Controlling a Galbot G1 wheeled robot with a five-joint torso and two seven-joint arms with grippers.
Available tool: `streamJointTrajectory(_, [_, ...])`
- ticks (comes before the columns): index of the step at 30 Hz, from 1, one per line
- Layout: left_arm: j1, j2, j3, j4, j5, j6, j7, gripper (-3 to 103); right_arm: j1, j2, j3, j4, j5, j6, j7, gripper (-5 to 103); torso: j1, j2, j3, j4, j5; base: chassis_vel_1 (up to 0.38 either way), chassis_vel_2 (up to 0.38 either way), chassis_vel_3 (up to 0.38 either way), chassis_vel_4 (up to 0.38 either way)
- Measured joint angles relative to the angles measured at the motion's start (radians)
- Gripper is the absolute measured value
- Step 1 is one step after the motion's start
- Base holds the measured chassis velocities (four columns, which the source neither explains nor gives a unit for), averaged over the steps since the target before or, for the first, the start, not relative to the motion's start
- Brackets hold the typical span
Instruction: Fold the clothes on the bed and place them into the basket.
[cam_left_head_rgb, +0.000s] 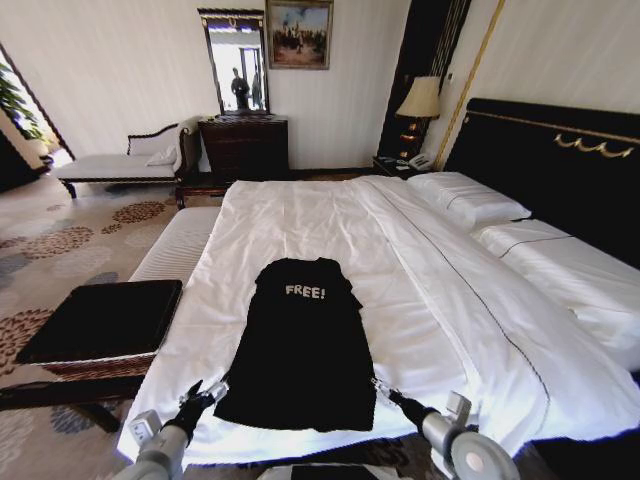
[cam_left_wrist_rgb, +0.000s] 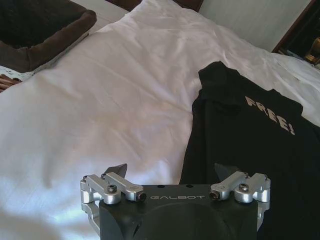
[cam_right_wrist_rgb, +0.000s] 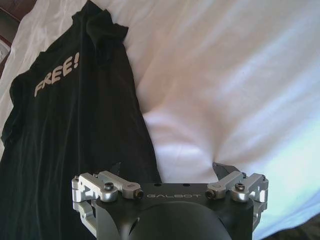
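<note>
The clothes are one black short-sleeved top (cam_left_head_rgb: 303, 352) with white "FREE!" lettering, lying flat on the white bed (cam_left_head_rgb: 420, 300) near its foot edge. My left gripper (cam_left_head_rgb: 207, 390) sits at the top's near left corner. In the left wrist view the left gripper (cam_left_wrist_rgb: 172, 171) is open, its fingers either side of the top's (cam_left_wrist_rgb: 250, 145) side edge. My right gripper (cam_left_head_rgb: 386, 392) is at the near right corner. In the right wrist view the right gripper (cam_right_wrist_rgb: 167, 168) is also open over the top's (cam_right_wrist_rgb: 75, 130) edge. The basket (cam_left_head_rgb: 105, 318) (cam_left_wrist_rgb: 47, 32) stands on a low dark wooden stand left of the bed.
A pale striped bench (cam_left_head_rgb: 178, 243) lies along the bed's left side beyond the basket. White pillows (cam_left_head_rgb: 470, 198) and the black headboard (cam_left_head_rgb: 560, 170) are at the right. A chaise longue (cam_left_head_rgb: 120, 162), dark dresser (cam_left_head_rgb: 245, 147) and lamp (cam_left_head_rgb: 420, 98) line the far wall.
</note>
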Motion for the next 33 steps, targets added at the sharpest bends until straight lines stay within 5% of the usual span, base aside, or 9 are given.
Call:
streamJointTrajectory(13, [0.003, 0.004, -0.012, -0.008, -0.014, 0.004, 0.000, 98, -0.028, 0.008, -0.091, 0.015, 0.026, -0.058, 0.008, 97, 0.000, 0.000, 0.000, 0.0000, 0.0001, 0.000, 0.000, 0.000, 0.000])
streamJointTrajectory(17, [0.031, -0.005, 0.001, -0.015, -0.014, 0.004, 0.003, 98, -0.022, 0.012, -0.102, -0.002, 0.016, -0.059, 0.009, 76, 0.000, 0.000, 0.000, 0.0001, 0.0000, 0.000, 0.000, 0.000, 0.000])
streamJointTrajectory(28, [0.103, -0.006, 0.035, -0.008, -0.051, 0.009, 0.009, 98, -0.011, 0.024, -0.101, -0.012, 0.008, -0.054, 0.012, 43, 0.000, 0.000, 0.000, 0.0001, 0.0000, 0.000, 0.000, 0.000, 0.000])
streamJointTrajectory(33, [0.112, -0.010, 0.032, 0.014, -0.064, 0.007, 0.006, 89, -0.010, 0.027, -0.100, -0.010, 0.009, -0.054, 0.018, 21, 0.000, 0.000, 0.000, 0.0001, 0.0001, 0.000, 0.000, 0.000, 0.000])
